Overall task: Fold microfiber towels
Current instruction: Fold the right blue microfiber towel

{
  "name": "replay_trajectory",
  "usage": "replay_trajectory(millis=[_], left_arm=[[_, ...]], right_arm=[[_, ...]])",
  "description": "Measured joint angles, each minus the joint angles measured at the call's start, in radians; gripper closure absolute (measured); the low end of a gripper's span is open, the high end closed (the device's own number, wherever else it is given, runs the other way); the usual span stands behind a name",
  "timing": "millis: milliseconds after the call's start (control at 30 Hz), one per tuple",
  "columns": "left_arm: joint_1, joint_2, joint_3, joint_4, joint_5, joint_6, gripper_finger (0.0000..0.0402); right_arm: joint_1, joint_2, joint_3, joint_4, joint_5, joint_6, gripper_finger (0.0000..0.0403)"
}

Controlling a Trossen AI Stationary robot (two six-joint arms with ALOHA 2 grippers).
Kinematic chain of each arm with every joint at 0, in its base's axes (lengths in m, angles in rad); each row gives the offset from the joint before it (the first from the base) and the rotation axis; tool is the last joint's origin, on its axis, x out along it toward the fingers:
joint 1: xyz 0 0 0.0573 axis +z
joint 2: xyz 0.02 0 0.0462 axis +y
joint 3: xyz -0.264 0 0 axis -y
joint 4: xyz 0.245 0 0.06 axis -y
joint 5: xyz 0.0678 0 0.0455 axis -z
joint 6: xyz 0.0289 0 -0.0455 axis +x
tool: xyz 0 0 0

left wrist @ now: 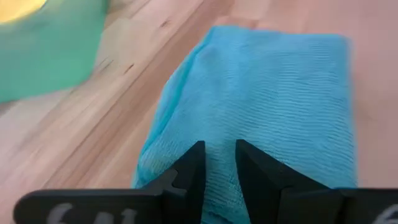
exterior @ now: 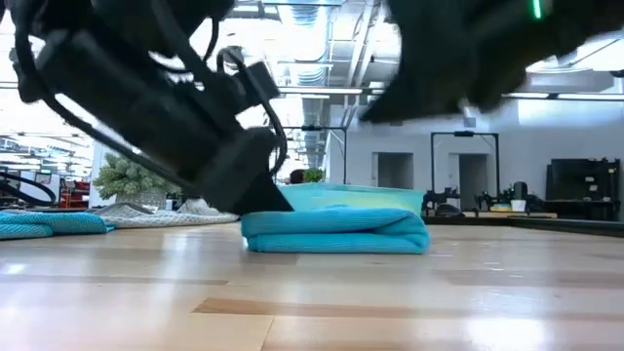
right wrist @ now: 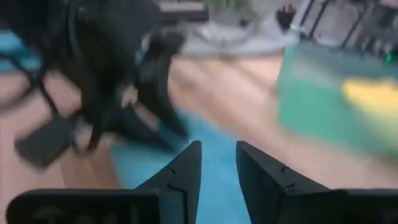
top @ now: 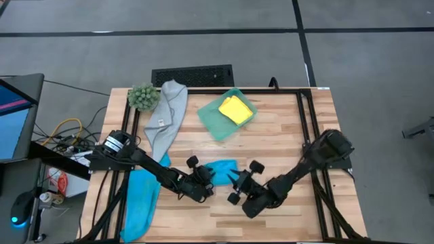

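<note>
A folded blue towel (top: 222,170) lies near the table's (top: 285,135) middle, between the two grippers. The left gripper (top: 207,177) is at its left edge, fingers (left wrist: 189,168) narrow with a slim gap, resting on the cloth; whether they pinch it I cannot tell. The right gripper (top: 237,181) is at the towel's right edge, fingers (right wrist: 186,168) also narrow; whether it holds anything I cannot tell.

A second blue towel (top: 142,196) lies loose at the near left edge. The grey towel (top: 167,115) lies unfolded at the far left, beside the plant ball (top: 143,96). The yellow towel (top: 236,109) sits folded in the green tray (top: 212,118), far of centre.
</note>
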Motion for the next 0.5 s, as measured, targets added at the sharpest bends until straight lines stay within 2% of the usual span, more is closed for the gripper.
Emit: replay_trajectory(millis=[67, 100, 133, 233, 333, 400, 500], left_arm=[[-0.002, -0.034, 0.0, -0.001, 0.026, 0.046, 0.032], [-0.002, -0.054, 0.0, 0.0, 0.04, 0.071, 0.032], [-0.003, -0.074, 0.001, -0.006, 0.055, 0.09, 0.032], [-0.007, -0.143, 0.001, -0.056, 0.104, 0.139, 0.0318], [-0.023, -0.213, 0.002, -0.142, 0.111, 0.154, 0.0309], [-0.042, -0.254, 0.002, -0.21, 0.123, 0.14, 0.0299], [-0.079, -0.303, 0.002, -0.315, 0.155, 0.075, 0.0281]], right_arm=[[-0.019, -0.093, 0.0, -0.048, -0.04, -0.091, 0.0278], [-0.037, -0.143, 0.0, -0.08, -0.098, -0.133, 0.0278], [-0.065, -0.196, 0.0, -0.118, -0.184, -0.173, 0.0278], [-0.182, -0.327, 0.001, -0.173, -0.53, -0.266, 0.0275], [-0.287, -0.381, 0.001, -0.164, -0.772, -0.361, 0.0253], [-0.335, -0.388, 0.001, -0.156, -0.869, -0.457, 0.0228], [-0.381, -0.371, 0.001, -0.15, -0.911, -0.576, 0.018]])
